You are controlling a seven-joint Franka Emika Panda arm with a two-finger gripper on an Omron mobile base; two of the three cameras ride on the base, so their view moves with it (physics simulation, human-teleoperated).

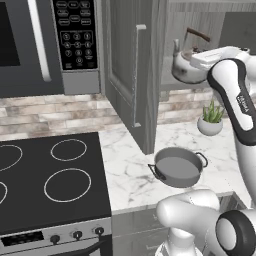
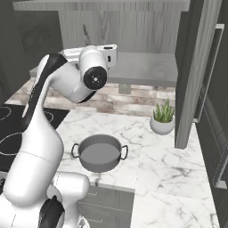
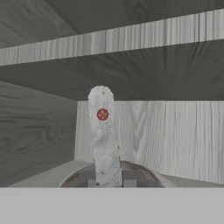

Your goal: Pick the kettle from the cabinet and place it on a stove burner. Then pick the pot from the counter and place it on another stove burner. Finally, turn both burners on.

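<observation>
- Hand view: claw (image 3: 107, 183) closed on the kettle (image 1: 186, 65) handle, inside the open cabinet (image 1: 131, 75).
- Pot (image 1: 177, 166) sits on the worktop (image 1: 130, 175), beside the cooktop (image 1: 50, 180).

Kettle (image 1: 186, 67) in cabinet (image 1: 131, 75); pot (image 1: 177, 167) on counter (image 1: 131, 175).

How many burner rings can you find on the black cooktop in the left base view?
4: rear right, front right, rear left and front left, both cut by the picture's edge. More may lie beyond it.
</observation>
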